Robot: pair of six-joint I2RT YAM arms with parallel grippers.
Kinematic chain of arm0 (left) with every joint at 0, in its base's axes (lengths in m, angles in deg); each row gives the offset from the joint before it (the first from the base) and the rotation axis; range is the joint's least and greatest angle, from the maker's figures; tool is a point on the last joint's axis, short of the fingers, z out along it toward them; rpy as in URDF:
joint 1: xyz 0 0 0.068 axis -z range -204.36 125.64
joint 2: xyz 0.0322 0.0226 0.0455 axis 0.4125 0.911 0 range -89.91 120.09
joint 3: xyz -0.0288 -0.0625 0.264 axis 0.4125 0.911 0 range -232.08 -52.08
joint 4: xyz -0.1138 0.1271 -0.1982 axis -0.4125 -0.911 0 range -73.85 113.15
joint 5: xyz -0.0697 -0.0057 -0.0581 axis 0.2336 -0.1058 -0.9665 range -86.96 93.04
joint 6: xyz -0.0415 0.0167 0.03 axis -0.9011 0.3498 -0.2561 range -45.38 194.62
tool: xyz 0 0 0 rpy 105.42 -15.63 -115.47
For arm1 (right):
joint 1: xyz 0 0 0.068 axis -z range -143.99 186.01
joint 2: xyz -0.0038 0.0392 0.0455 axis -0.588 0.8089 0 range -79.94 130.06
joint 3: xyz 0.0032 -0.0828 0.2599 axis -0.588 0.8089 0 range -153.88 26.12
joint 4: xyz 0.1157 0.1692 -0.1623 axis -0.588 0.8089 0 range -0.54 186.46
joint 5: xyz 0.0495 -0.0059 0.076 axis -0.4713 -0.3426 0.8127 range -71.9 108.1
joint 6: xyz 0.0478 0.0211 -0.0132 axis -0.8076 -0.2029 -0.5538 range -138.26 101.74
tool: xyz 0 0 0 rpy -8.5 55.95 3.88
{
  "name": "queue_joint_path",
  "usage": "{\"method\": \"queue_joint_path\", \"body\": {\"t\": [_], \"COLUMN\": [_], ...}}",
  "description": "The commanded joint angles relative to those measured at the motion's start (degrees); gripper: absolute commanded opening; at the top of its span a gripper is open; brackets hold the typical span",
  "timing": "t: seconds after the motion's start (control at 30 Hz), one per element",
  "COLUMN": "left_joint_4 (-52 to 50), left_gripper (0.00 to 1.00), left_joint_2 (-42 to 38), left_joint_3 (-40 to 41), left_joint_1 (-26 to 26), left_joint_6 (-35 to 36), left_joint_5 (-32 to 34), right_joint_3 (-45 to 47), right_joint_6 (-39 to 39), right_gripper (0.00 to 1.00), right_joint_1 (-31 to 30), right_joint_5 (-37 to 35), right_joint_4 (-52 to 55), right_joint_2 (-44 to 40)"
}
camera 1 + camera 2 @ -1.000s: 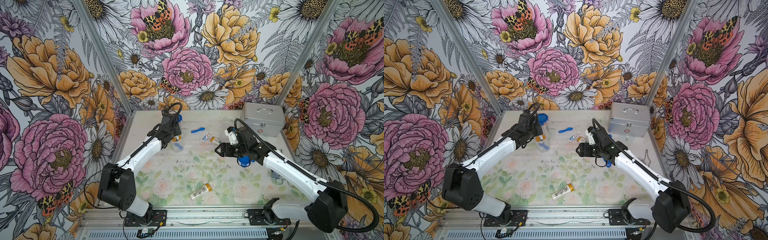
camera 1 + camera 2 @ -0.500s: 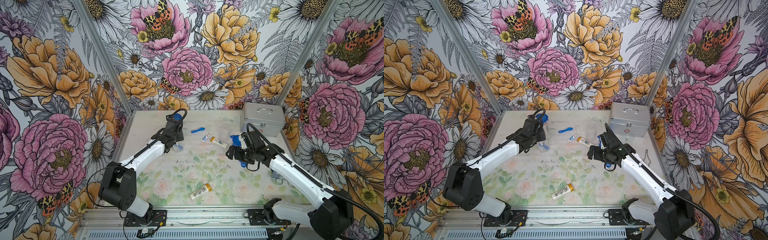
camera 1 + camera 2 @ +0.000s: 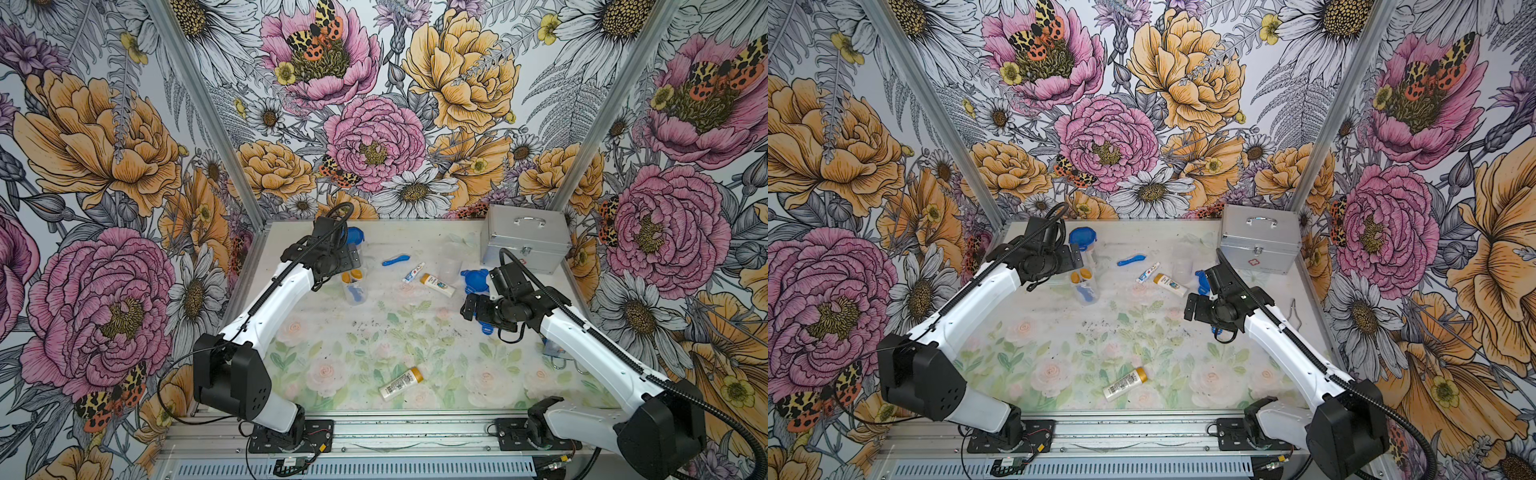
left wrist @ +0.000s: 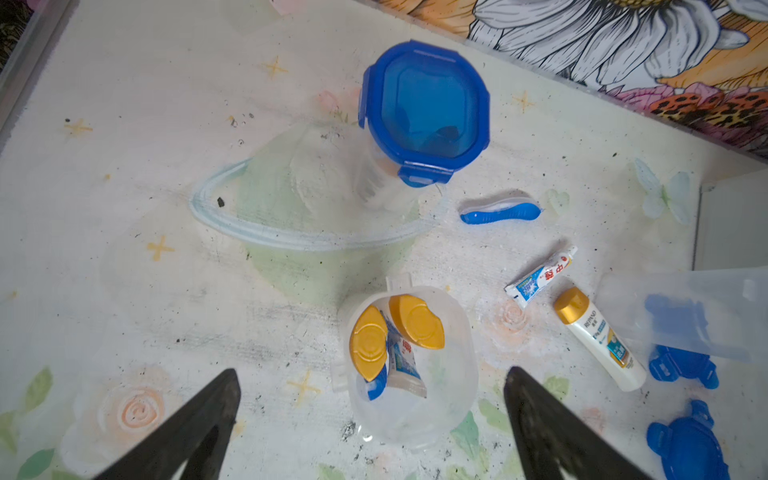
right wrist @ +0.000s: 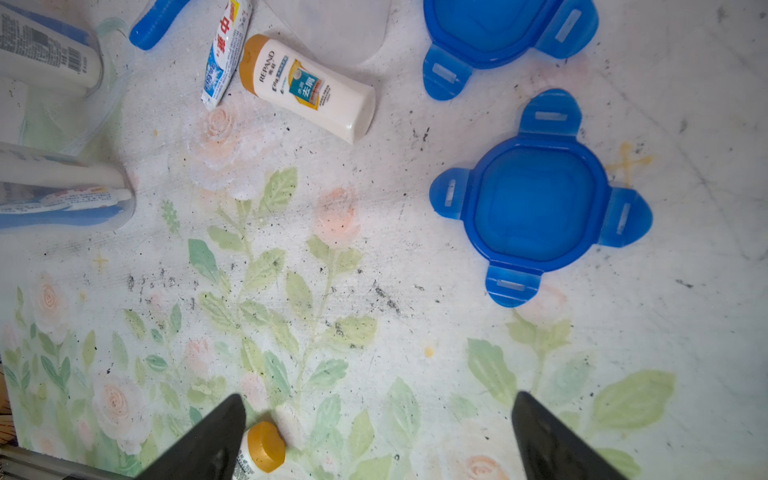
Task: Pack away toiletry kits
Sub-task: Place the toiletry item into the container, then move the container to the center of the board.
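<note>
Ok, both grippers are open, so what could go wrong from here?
1. The open cup stands packed and unlidded right under the left gripper; a low fingertip could tip it.
2. The loose lids lie close together, so grabbing one may shove the other.
3. The front bottle lies on its side, alone, and may roll if nudged.
</note>
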Motion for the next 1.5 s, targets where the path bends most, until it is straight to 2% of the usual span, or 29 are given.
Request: {"method": "queue_joint_path", "body": {"t": [0.0,0.33,0.53,0.63,0.77,0.9,1.03,1.23,1.47], "left_joint_4": [-4.5,-5.0,-5.1,-5.0,-5.0,-4.9,-4.6,-3.9,-3.9], "left_gripper": [0.99,0.99,0.98,0.89,0.66,0.57,0.47,0.45,0.42], "left_joint_2": [4.7,15.2,15.8,14.9,13.7,12.6,11.2,10.0,11.1], "left_joint_3": [-2.8,-8.7,-7.6,-6.6,-5.8,-4.3,-2.5,-1.9,-3.6], "left_joint_1": [0.8,4.6,4.9,4.4,4.1,3.6,3.3,4.7,10.5], "left_joint_6": [-1.9,-3.3,-3.6,-3.4,-2.8,-2.8,-2.7,-1.3,0.0], "left_joint_5": [-0.1,2.0,3.8,3.5,3.1,2.8,-0.6,-5.3,-11.1], "right_joint_3": [-1.3,3.2,4.6,4.8,4.5,3.6,3.0,3.4,5.4], "right_joint_6": [1.4,-0.1,0.3,0.2,0.3,0.8,1.0,-0.1,-1.7], "right_gripper": [0.99,0.99,0.99,0.99,0.99,0.99,0.99,0.99,0.99], "right_joint_1": [0.3,3.0,5.7,6.1,6.1,6.3,6.5,6.5,6.6], "right_joint_5": [-0.3,-3.6,-2.5,-2.5,-2.5,-2.5,-2.7,-2.8,-4.2], "right_joint_4": [0.1,0.1,0.2,0.3,0.3,0.4,0.6,1.6,2.0], "right_joint_2": [1.4,-2.4,-4.0,-4.4,-4.2,-3.6,-3.3,-4.0,-4.5]}}
